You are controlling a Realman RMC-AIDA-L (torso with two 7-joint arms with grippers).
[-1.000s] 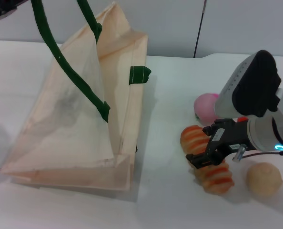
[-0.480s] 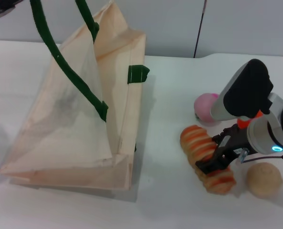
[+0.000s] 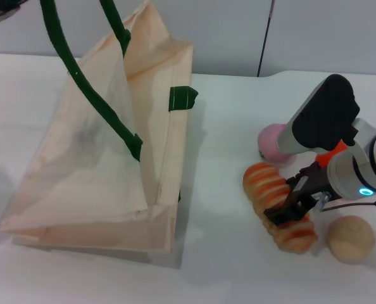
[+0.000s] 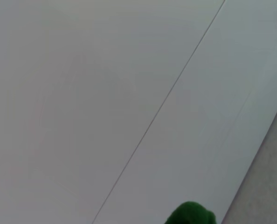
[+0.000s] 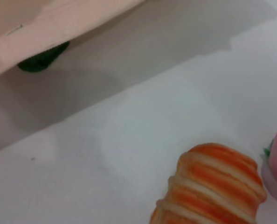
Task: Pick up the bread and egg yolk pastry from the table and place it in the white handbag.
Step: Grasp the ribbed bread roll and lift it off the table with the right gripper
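white counter point(image 3: 226, 126) carries the large cream cloth handbag point(image 3: 112, 171) at left; lower right, the right gripper point(image 3: 288, 212) is open around the orange-striped ridged bread loaf point(image 3: 278, 206); small tan pastry ball point(image 3: 350, 238) just beside it.

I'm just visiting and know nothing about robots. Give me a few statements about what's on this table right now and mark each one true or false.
1. The right pincer is down at the bread, around its middle. True.
2. The bread already lies inside the white handbag. False: it is on the table, to the right of the bag.
3. The egg yolk pastry sits on the table, apart from the bread. True.
4. The pink ball is inside the bag. False: it sits on the table behind the bread.
5. The bag's handles are dark green. True.
6. The egg yolk pastry is held in the right pincer. False: the pastry lies free beside it.
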